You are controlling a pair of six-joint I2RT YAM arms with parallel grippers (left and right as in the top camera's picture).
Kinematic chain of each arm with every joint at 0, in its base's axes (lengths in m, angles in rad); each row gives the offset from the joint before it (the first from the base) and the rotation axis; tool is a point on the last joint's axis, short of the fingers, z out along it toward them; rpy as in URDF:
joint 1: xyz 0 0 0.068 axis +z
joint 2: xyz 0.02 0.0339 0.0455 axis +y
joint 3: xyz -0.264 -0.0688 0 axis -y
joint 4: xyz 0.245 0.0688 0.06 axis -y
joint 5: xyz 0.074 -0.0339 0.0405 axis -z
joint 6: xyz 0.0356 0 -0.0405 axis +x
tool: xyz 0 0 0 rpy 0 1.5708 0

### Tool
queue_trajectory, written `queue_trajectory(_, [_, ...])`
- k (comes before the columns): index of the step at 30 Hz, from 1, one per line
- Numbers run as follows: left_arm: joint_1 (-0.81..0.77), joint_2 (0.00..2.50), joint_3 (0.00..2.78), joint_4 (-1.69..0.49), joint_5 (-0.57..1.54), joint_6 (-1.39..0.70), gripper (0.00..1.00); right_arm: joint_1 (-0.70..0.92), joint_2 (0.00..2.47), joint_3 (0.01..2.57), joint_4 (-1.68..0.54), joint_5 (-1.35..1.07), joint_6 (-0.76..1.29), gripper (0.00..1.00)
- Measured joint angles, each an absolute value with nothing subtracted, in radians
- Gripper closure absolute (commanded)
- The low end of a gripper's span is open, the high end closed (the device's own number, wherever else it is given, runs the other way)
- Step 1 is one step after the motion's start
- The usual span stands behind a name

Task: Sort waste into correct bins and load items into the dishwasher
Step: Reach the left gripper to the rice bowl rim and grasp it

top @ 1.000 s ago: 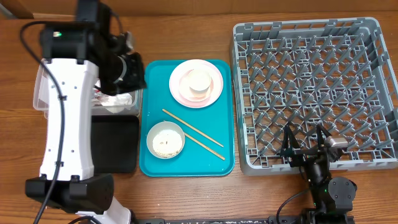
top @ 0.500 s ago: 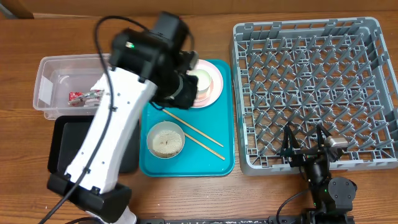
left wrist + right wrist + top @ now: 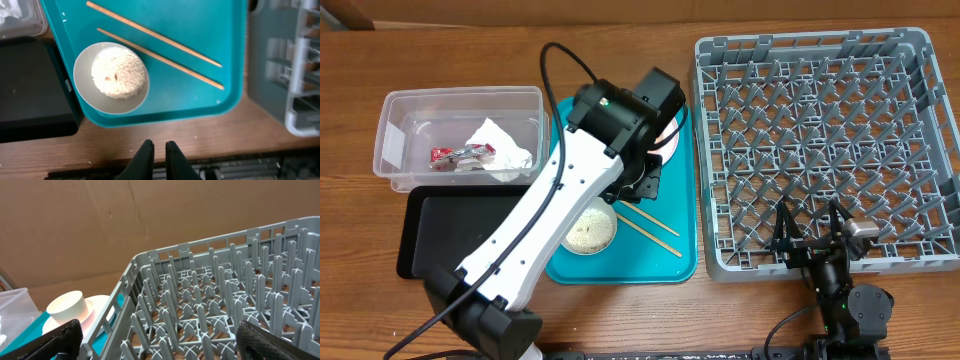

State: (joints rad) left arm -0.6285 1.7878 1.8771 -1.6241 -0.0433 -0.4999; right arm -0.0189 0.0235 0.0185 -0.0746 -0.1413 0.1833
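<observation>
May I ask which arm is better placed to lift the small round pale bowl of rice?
Left. The left gripper hangs above the teal rectangular tray with the bowl in its wrist view; the open right gripper sits at the front edge of the grey plastic dish rack.

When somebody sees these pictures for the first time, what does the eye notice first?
The white left arm slanting across the teal tray stands out first. Right of the tray lies the large grey dish rack. The bowl of rice sits at the tray's front-left.
</observation>
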Motion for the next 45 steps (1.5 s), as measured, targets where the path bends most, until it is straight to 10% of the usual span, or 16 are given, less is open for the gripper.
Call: queue_trajectory(45, [-0.629, 1.790, 1.264, -1.061, -0.095, -0.549, 0.76, -0.019, 0.023, 0.019, -0.075, -0.141, 0.183, 0.00])
